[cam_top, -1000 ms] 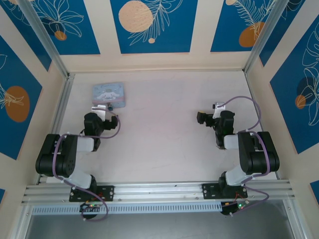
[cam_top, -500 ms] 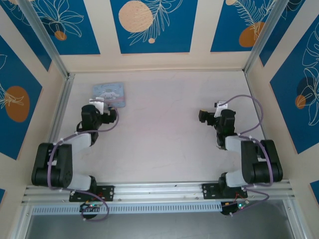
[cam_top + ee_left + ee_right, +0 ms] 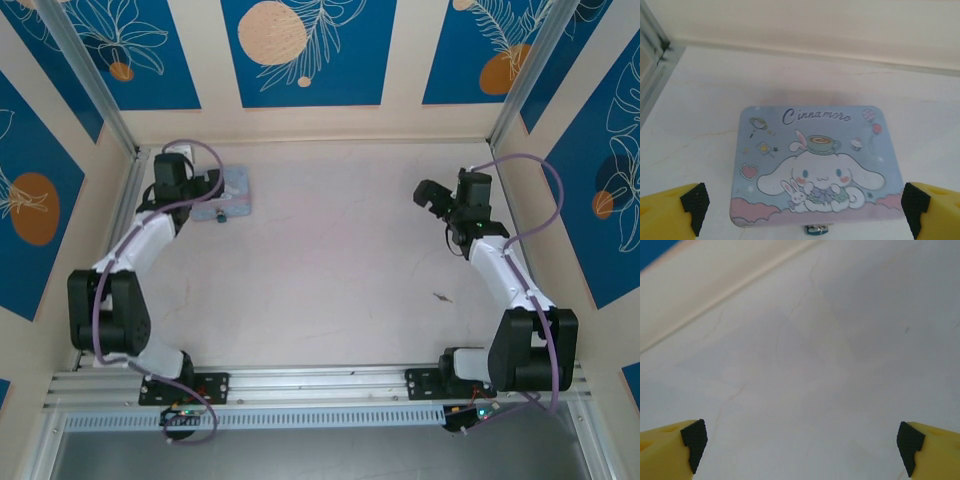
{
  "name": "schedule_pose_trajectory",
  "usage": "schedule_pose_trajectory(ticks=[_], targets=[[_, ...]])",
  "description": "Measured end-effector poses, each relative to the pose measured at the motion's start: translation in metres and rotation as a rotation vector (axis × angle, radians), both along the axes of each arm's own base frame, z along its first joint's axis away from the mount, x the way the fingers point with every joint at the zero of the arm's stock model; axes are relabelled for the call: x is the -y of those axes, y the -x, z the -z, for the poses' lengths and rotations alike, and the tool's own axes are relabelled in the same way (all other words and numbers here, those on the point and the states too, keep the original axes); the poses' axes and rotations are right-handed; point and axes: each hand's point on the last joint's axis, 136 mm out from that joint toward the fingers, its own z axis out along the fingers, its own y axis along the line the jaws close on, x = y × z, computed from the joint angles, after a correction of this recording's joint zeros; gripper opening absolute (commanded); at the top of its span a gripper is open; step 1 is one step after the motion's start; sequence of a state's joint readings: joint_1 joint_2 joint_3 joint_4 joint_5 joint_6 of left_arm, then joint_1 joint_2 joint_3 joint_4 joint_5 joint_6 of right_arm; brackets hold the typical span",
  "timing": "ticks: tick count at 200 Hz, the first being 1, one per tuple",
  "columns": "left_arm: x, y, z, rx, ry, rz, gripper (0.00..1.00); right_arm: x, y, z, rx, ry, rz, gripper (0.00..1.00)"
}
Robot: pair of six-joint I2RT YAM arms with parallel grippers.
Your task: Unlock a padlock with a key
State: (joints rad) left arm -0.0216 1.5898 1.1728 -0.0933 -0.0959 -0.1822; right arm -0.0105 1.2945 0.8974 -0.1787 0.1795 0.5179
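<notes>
**Three cameras: one overhead, two at the wrists**

The top external camera sits high behind the arm bases and looks down and forward. It takes in the whole desk [image 3: 330,260] and the walls around it. The left wrist camera rides low and close, facing the back wall [image 3: 840,25] across the cartoon tin [image 3: 815,160], with the yellow fingertips [image 3: 670,215] of the left gripper [image 3: 802,207] at its bottom corners. The overhead view shares that tin [image 3: 236,190], far left. The right wrist camera looks closely over bare desk toward a wall's foot, framed likewise by the right gripper [image 3: 802,445].
</notes>
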Motion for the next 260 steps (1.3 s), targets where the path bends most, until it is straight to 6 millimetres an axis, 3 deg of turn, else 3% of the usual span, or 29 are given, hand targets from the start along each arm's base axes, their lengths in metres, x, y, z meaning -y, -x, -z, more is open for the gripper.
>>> schedule_pose_trajectory(ticks=[20,65,105,125,163,196,239,260], targets=[[-0.019,-0.026,0.011,-0.066,0.031,-0.052,1.00,-0.022,0.012,0.014,-0.078,-0.086,-0.075,0.99],[-0.048,-0.076,0.053,-0.194,0.099,-0.107,1.00,-0.061,0.029,0.018,-0.149,-0.227,-0.182,0.99],[-0.041,-0.102,0.099,-0.300,0.157,-0.073,1.00,-0.073,0.040,0.008,-0.157,-0.291,-0.212,0.99],[-0.032,-0.114,0.100,-0.298,0.208,-0.038,1.00,-0.075,0.044,0.004,-0.156,-0.306,-0.215,0.99],[0.005,-0.116,0.102,-0.315,0.276,0.059,1.00,-0.073,0.045,0.004,-0.163,-0.326,-0.199,0.99],[0.061,-0.099,0.112,-0.327,0.318,0.164,1.00,-0.068,0.044,0.003,-0.166,-0.352,-0.170,1.00],[0.150,-0.044,0.114,-0.372,0.362,0.310,1.00,-0.066,0.043,0.003,-0.173,-0.395,-0.144,0.99],[0.183,-0.015,0.112,-0.383,0.382,0.350,1.00,-0.067,0.044,0.007,-0.182,-0.417,-0.139,1.00]])
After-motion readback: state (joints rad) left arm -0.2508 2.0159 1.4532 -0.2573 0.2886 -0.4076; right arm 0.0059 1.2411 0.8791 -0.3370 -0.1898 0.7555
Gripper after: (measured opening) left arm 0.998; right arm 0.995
